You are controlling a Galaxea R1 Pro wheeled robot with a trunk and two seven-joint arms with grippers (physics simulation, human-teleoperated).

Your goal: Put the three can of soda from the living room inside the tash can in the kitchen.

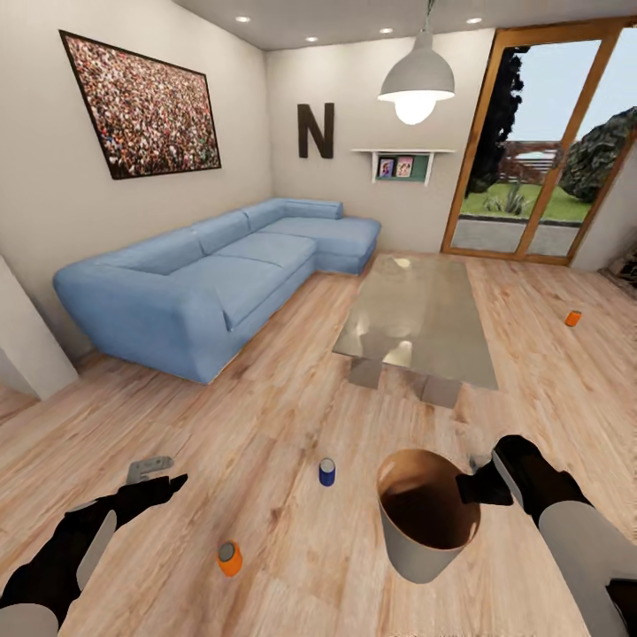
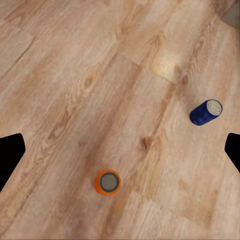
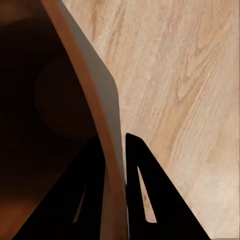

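Three soda cans stand on the wood floor: an orange-red can (image 1: 230, 558) (image 2: 107, 182) close by, a dark blue can (image 1: 327, 471) (image 2: 205, 112) just beyond it, and a second orange-red can (image 1: 573, 318) far off to the right of the glass table. My left gripper (image 1: 164, 478) (image 2: 120, 150) hangs open above the floor, left of the near orange can, holding nothing. The trash can (image 1: 423, 550) (image 3: 109, 95), pale grey outside and orange-brown inside, is at the lower right with my right gripper (image 1: 473, 479) (image 3: 114, 142) shut on its rim, one finger inside and one outside.
A blue corner sofa (image 1: 221, 274) fills the left. A glass coffee table (image 1: 425, 310) stands ahead in the middle. A wall corner (image 1: 26, 349) juts in at the far left. Glass doors (image 1: 540, 141) are at the back right.
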